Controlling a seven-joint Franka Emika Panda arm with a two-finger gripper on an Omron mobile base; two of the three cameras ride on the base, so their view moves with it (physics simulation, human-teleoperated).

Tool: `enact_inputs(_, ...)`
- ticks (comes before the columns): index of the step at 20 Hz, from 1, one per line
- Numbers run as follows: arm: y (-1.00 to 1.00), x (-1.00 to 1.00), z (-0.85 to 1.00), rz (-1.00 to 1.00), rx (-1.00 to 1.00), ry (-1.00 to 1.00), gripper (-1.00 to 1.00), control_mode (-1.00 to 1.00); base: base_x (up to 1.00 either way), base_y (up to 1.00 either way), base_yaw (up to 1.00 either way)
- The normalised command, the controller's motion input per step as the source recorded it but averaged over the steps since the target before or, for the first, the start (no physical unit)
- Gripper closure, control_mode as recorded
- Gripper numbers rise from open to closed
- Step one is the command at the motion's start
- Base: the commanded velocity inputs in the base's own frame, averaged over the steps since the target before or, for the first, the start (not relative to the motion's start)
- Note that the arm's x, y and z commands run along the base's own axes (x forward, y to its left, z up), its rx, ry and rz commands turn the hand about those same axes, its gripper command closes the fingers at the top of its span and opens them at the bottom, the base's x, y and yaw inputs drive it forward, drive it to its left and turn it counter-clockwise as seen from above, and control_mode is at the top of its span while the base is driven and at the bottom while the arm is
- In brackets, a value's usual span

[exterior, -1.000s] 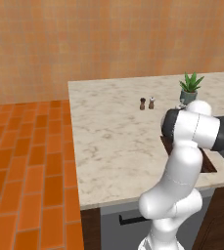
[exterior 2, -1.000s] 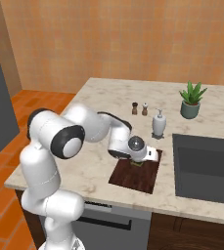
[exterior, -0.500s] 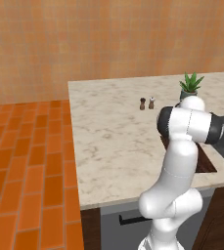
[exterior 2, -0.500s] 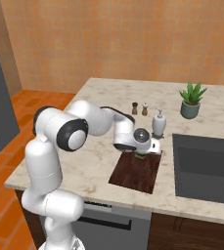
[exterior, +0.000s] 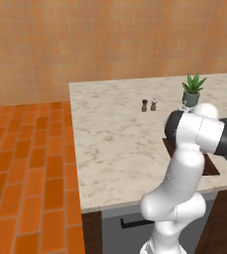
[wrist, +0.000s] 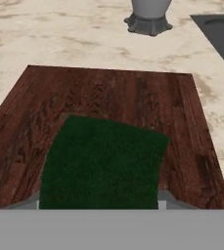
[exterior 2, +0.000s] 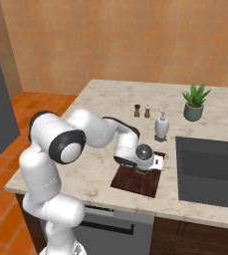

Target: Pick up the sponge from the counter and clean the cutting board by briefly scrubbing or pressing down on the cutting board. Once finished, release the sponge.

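Observation:
The dark green sponge (wrist: pixel 102 163) rests low over the dark brown cutting board (wrist: pixel 108 95), near the board's middle. My gripper (wrist: pixel 99 202) is shut on the sponge, with a grey fingertip showing at each side of it. In the right base view the gripper (exterior 2: pixel 144 168) points down onto the cutting board (exterior 2: pixel 130 182), which lies on the beige marble counter (exterior 2: pixel 100 129) just left of the sink. In the left base view my arm hides the hand, and only a strip of the cutting board (exterior: pixel 210 163) shows.
A white soap dispenser (exterior 2: pixel 161 125) (wrist: pixel 149 19) stands just beyond the board's far end. The dark sink basin (exterior 2: pixel 210 172) (wrist: pixel 221 29) lies to the board's right. Two small shakers (exterior 2: pixel 141 110) and a potted plant (exterior 2: pixel 195 102) stand farther back.
The hand with the sponge slid a little toward the board's far end, then back toward its middle. The sponge stays gripped.

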Motion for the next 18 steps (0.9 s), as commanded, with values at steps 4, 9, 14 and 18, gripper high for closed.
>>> enact_inputs(4,0.00,-0.89,-0.11,0.01,0.00,0.00,1.00,-1.00,0.00,0.00,0.00)
enact_inputs(9,-0.01,-0.27,-0.04,0.00,0.00,0.00,1.00,-1.00,0.00,0.00,0.00)
enact_inputs(14,-0.04,0.22,0.00,0.00,0.00,0.00,1.00,-1.00,0.00,0.00,0.00)
enact_inputs(18,-0.01,0.49,0.00,0.00,0.00,-0.02,1.00,-1.00,0.00,0.00,0.00)
